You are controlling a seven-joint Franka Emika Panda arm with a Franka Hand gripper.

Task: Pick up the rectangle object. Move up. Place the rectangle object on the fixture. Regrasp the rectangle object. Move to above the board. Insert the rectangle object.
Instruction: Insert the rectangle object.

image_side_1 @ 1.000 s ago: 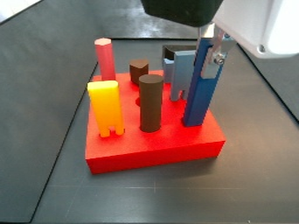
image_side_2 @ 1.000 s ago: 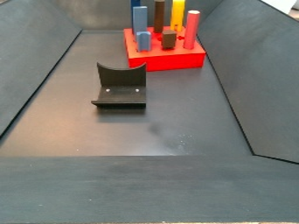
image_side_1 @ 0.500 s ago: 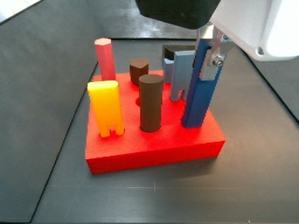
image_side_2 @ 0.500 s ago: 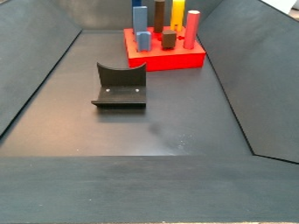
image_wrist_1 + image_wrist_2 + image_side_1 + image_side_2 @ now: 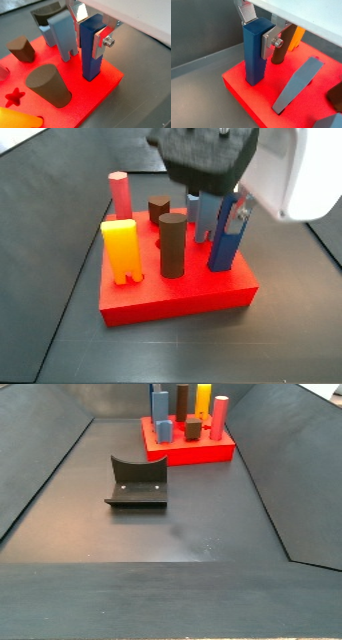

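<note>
Your gripper [image 5: 92, 27] is clamped on the rectangle object [image 5: 91, 50], silver fingers [image 5: 102, 40] squeezing its upper end. The bar stands upright with its foot in the red board [image 5: 100, 90], near the corner. The fixture [image 5: 136, 481] sits at the board's seven o'clock, well apart.

Dark grey matte floor [image 5: 201, 524]; sloped dark side walls [image 5: 40, 464]; faint pale scuffs mid-floor; soft even light.

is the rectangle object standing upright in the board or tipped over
Upright: the rectangle object stands vertical, its lower end in the board, with the gripper at its top.
</note>
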